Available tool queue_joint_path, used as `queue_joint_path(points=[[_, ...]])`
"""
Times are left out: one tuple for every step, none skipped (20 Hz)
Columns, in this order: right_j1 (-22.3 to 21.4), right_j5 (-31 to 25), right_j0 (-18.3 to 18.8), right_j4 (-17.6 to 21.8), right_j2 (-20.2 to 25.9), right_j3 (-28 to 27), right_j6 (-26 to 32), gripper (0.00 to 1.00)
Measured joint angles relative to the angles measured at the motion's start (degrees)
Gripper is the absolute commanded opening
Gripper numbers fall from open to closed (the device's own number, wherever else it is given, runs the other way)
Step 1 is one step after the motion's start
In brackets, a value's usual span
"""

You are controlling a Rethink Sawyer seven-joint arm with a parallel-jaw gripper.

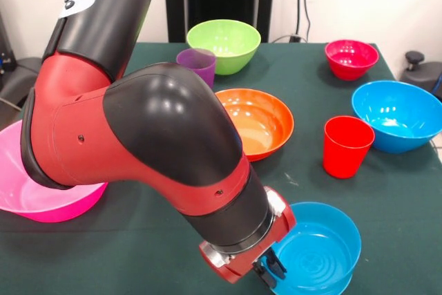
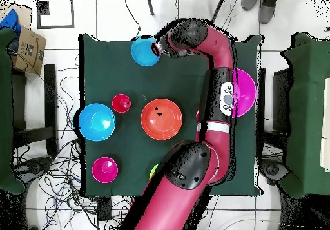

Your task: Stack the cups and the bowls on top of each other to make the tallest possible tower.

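Observation:
My gripper is at the left rim of a small blue bowl at the table's near edge; its grip is hidden by the wrist. In the overhead view the gripper is beside this bowl. The orange bowl sits mid-table, with the purple cup and the lime green bowl behind it. One red cup stands upright to the right. The large blue bowl, the small red-magenta bowl and the large pink bowl stand apart. No pieces are visibly stacked.
My arm reaches across the left half of the table and hides what lies under it. In the overhead view, cardboard boxes and cables lie on the floor beside the green table.

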State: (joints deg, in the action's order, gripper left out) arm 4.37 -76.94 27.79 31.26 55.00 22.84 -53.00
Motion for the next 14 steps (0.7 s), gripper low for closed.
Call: queue_joint_path(points=[[0.0,0.0,0.0,0.0,0.0,0.0,0.0,0.0],[0.0,0.0,0.0,0.0,0.0,0.0,0.0,0.0],[0.0,0.0,0.0,-0.1,0.0,0.0,0.0,0.0],[-0.1,0.0,0.0,-0.1,-0.1,0.0,0.0,0.0],[-0.1,0.0,0.0,-0.1,-0.1,0.0,0.0,0.0],[-0.1,0.0,0.0,-0.1,-0.2,0.1,0.0,0.0],[-0.3,0.0,0.0,0.0,-0.4,0.1,0.0,0.0],[-0.4,0.0,0.0,0.0,-0.5,0.1,0.0,0.0],[-0.4,0.0,0.0,0.0,-0.5,0.2,0.0,0.0],[-0.5,0.0,0.0,0.0,-0.7,0.2,0.0,0.0],[-0.6,0.0,0.1,0.0,-0.8,0.2,0.0,0.0],[-0.7,0.0,0.1,0.0,-0.9,0.3,0.0,0.0],[-0.7,0.0,0.1,0.0,-1.0,0.3,0.0,0.0],[-0.9,0.0,0.2,0.0,-1.2,0.3,0.0,0.0]])
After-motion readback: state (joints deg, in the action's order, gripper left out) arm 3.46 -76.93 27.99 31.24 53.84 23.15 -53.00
